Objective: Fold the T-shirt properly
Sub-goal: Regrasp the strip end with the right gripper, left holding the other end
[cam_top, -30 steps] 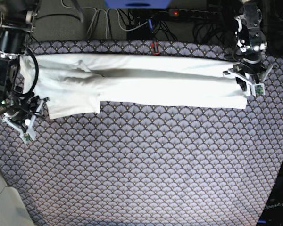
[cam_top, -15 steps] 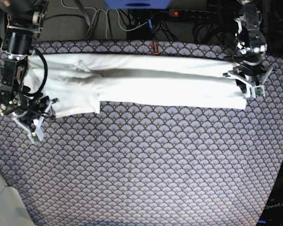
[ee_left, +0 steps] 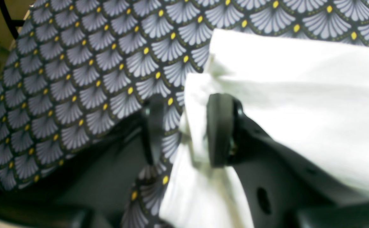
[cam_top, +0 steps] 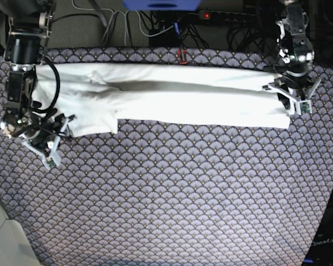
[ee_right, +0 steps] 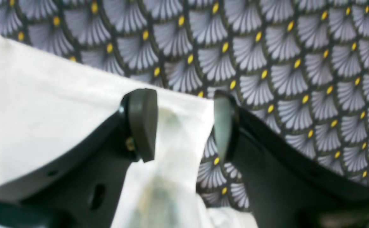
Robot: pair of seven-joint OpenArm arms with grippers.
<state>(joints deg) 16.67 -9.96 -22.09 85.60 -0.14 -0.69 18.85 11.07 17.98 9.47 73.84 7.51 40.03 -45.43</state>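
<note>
While the T-shirt [cam_top: 166, 100] lies as a long white band across the upper table [cam_top: 177, 199], both jaws straddle its ends: left gripper [ee_left: 184, 129] part-open over a hem fold, right gripper [ee_right: 184, 123] part-open around a corner, neither clamped, seemingly readying the next fold.

A table [cam_top: 172, 194] is covered by a dark cloth patterned with grey fans and yellow dots. A white T-shirt [cam_top: 172, 100], folded into a long band, is laid across its far part.
</note>
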